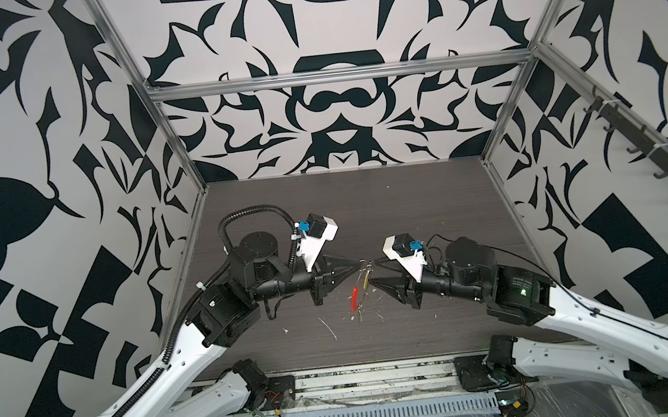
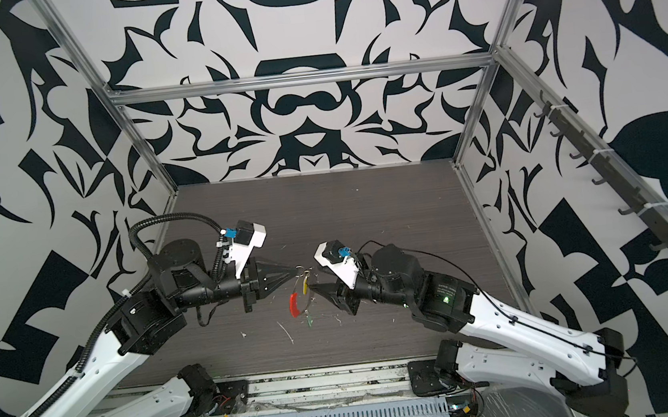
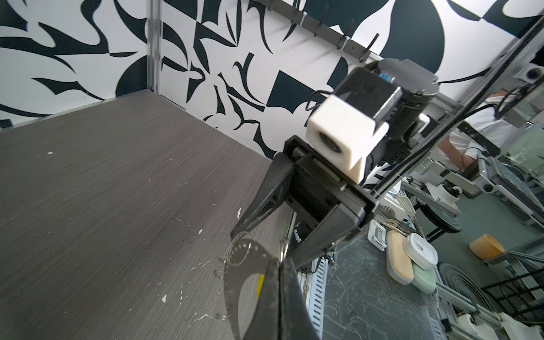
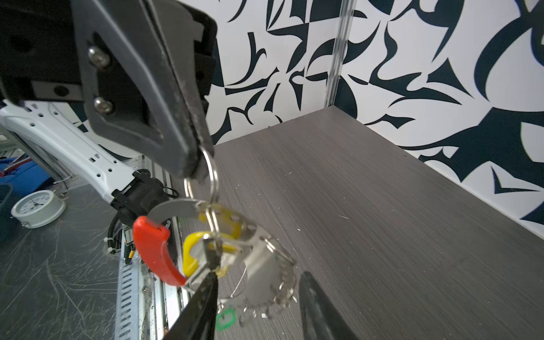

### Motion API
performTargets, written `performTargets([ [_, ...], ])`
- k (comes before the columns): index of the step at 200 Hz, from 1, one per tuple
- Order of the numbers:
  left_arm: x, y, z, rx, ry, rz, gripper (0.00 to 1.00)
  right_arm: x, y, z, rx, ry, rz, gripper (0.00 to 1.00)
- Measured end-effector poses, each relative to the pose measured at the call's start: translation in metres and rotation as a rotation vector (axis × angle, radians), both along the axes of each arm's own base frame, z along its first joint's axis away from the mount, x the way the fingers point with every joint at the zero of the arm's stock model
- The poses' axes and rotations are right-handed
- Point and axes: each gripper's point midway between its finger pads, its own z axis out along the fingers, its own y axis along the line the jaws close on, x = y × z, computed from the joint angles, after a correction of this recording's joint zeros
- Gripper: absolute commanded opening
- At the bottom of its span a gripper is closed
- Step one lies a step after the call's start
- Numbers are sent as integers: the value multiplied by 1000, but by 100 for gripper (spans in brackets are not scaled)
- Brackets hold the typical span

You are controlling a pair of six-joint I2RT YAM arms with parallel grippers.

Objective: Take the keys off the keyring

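The thin metal hoop keyring [image 4: 265, 265] is grey, dotted with holes, one arc red. Other colours: a yellow tag key [image 4: 190, 250], a green tag key [image 4: 226, 320], a silver metal loop [image 4: 217, 179]. The grained table [image 4: 382, 206] is dark grey; the walls [image 1: 329, 134], white with black swirls.

Keyring [image 4: 266, 260] dangling midair, red arc down — yellow key [image 4: 190, 250], green key [image 4: 226, 321] attached.

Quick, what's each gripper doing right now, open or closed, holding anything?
Left gripper: closed on the small metal ring; the keyring hangs from it.
Right gripper: open, holding nothing.
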Motion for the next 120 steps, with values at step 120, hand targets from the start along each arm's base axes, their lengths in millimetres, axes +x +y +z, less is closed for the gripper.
performTargets([
  [120, -10, -7, 11, -49, 4, -80, 0, -10, 0, 24, 142, -35, 45, 48],
])
